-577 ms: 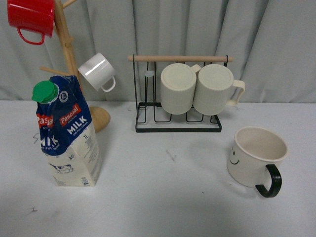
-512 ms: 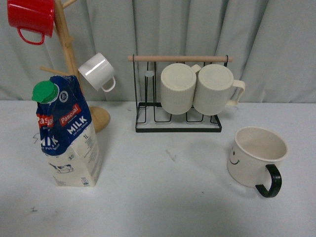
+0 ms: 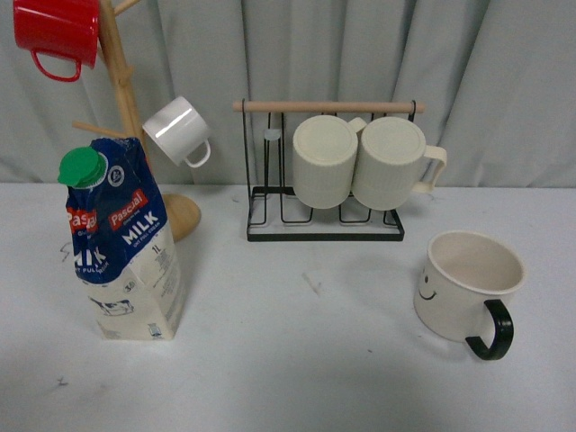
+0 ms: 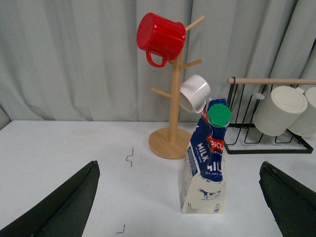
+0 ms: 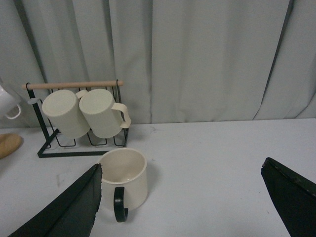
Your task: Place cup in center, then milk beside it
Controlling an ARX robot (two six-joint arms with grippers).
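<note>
The cup (image 3: 468,288), cream with a black handle and a small smiley face, stands upright at the right of the table. The milk (image 3: 126,243), a blue-and-white carton with a green cap, stands at the left, its top crumpled. Neither arm shows in the front view. In the left wrist view my left gripper (image 4: 180,165) is open, with the milk (image 4: 205,168) standing beyond it between the finger lines. In the right wrist view my right gripper (image 5: 182,164) is open, and the cup (image 5: 129,173) sits just past one finger (image 5: 74,207), handle toward the camera.
A wooden mug tree (image 3: 121,90) at the back left carries a red mug (image 3: 56,31) and a small white mug (image 3: 175,130). A black wire rack (image 3: 324,229) at the back centre holds two ribbed cream mugs (image 3: 360,162). A grey curtain closes off the back.
</note>
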